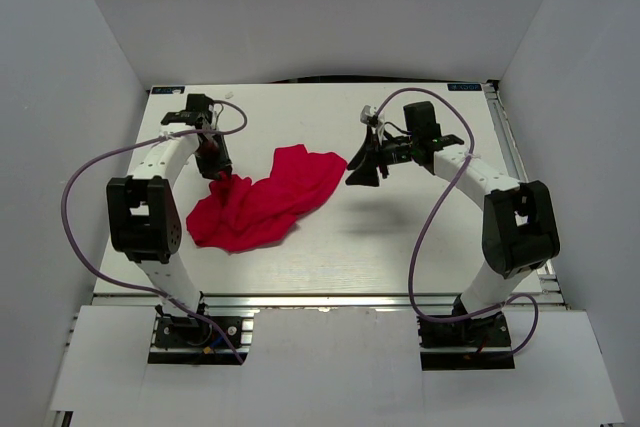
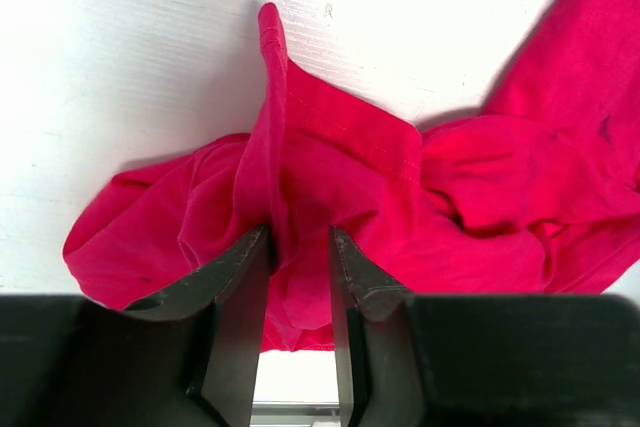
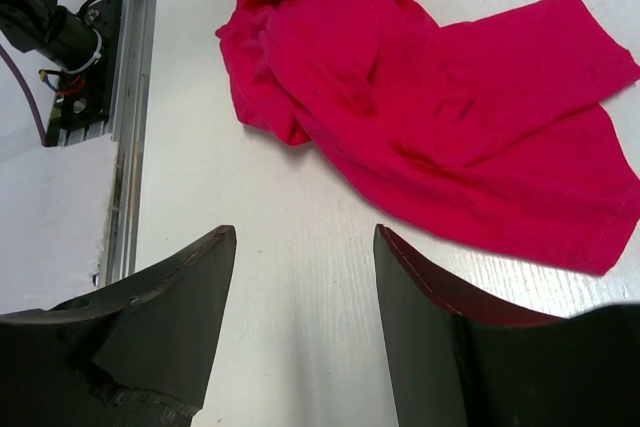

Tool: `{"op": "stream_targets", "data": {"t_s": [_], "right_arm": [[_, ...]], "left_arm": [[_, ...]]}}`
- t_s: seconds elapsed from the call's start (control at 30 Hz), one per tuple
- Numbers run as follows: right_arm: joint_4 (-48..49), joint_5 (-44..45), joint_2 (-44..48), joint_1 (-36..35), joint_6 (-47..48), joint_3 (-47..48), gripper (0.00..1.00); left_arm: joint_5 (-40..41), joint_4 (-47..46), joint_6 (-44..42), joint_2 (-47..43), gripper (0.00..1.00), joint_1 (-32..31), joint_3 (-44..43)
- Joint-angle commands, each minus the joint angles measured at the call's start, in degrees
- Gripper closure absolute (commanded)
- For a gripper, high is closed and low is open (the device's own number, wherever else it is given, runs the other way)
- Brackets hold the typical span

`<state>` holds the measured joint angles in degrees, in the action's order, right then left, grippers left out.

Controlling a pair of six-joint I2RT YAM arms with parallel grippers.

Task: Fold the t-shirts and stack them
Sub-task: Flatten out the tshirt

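Crumpled bright red soft-fabric t-shirt (image 1: 262,205) lies bunched left of centre on the white table (image 1: 400,247); the left gripper (image 2: 300,239) is open at a raised fold. Beside it the right gripper (image 3: 305,237) hangs spread, empty. Danger: a thin pinch slips, or drags layers together.

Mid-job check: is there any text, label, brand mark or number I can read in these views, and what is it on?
No text can be read in any view.
far-left bluish mark on the table edge: too small to read.
far-right bluish mark on the same edge: too small to read.
t-shirt: plain red, no print or tag showing.
left gripper, right gripper: no lettering visible.
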<state>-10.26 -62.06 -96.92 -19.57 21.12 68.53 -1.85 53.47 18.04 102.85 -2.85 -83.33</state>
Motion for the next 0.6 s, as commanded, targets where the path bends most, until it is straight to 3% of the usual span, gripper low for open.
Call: {"op": "stream_targets", "data": {"t_s": [0.0,0.17,0.27,0.4,0.47,0.57], "right_arm": [[0.42,-0.43,-0.02,-0.11,-0.56,2.31,0.36],[0.59,-0.34,-0.11,-0.2,-0.65,2.57,0.36],[0.59,-0.08,-0.11,-0.2,-0.73,2.75,0.36],[0.51,0.01,-0.11,-0.2,-0.73,2.92,0.36],[0.24,0.36,-0.28,-0.11,-0.56,3.1,0.36],[-0.28,0.8,-1.07,-0.12,0.14,3.89,0.36]], "left_arm": [[1.05,-1.18,-1.34,0.07,0.59,0.04,-2.36],[2.97,-1.18,-2.31,1.83,0.59,0.04,-2.63],[3.95,-1.18,-2.75,2.18,0.65,0.04,-1.84],[4.57,-1.35,-3.1,1.74,0.91,0.04,-1.22],[4.14,-1.18,-3.1,1.13,0.99,0.04,-2.09],[2.91,-0.13,-2.49,-1.33,1.0,0.04,-5.16]]}}
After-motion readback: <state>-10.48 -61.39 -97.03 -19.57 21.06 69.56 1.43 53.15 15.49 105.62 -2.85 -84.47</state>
